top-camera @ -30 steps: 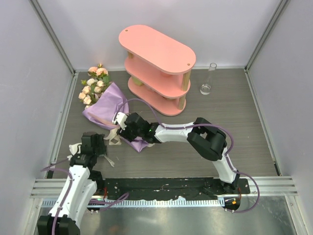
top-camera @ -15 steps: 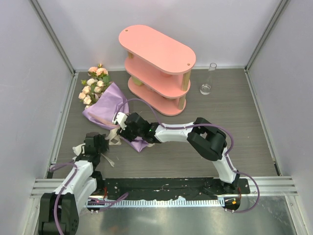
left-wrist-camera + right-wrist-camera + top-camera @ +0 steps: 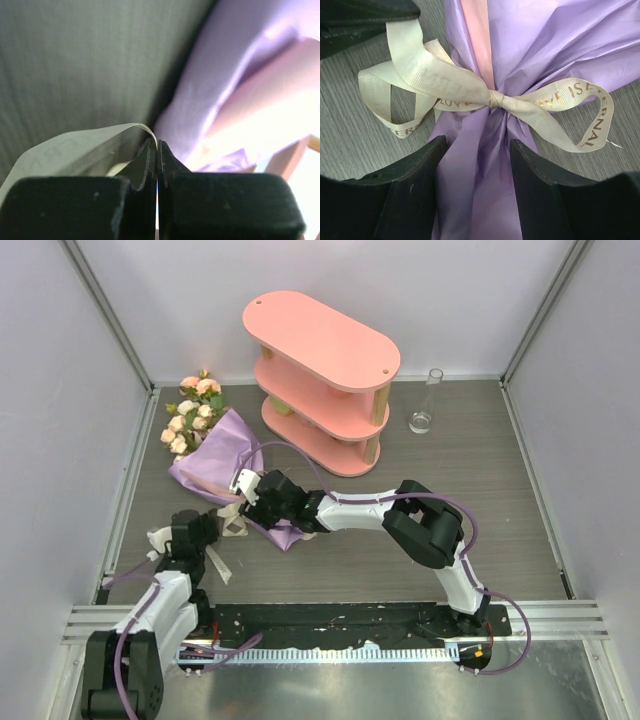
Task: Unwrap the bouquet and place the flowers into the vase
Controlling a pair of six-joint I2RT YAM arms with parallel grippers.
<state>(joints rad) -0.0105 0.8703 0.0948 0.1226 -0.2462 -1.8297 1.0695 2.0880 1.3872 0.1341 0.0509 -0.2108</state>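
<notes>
- ribbon point(image 3: 80, 147) tail now pinched in the just-closed left tool point(image 3: 157, 150), so untying the bouquet point(image 3: 225, 455) can begin.
- right tool point(image 3: 476, 165), part-open, straddles the wrap, gripping the wrapped stems.

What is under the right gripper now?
The bouquet: its purple paper is held between the fingers, the ribbon still knotted above. Stems inside are covered.

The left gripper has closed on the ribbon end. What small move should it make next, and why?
Probably the left gripper should pull its ribbon end slowly toward the near left, away from the bouquet. Its jaws are shut on the cream tail, the bow is not yet undone at the paper's neck, and the right gripper straddles the purple stem end, which may steady it.
</notes>
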